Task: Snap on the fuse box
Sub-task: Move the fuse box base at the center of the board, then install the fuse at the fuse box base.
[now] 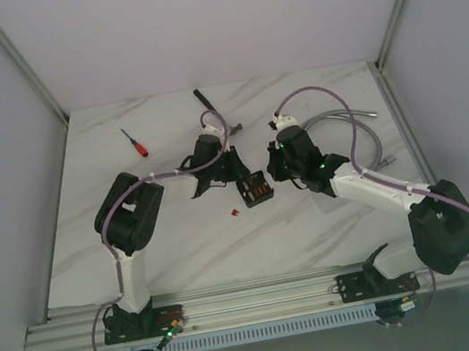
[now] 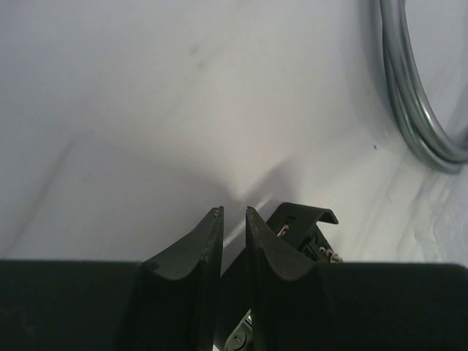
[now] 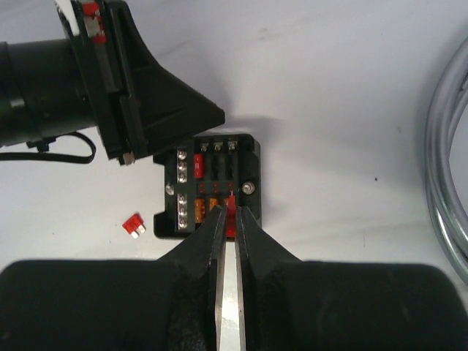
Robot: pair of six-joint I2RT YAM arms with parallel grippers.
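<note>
Marble table (image 1: 184, 248): right hand (image 3: 230, 210) pinches red fuse (image 3: 231, 223) over the fuse box (image 3: 246, 162); left hand (image 2: 232, 212), state unclear.

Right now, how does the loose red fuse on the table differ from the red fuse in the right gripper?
The loose red fuse lies on the table, apart from the fuse box; the pinched red fuse is held in the air, above the box's height. Nothing touches the loose fuse; the right gripper is shut on the pinched one. The loose fuse shows whole, the pinched one partly. Both are red.
</note>
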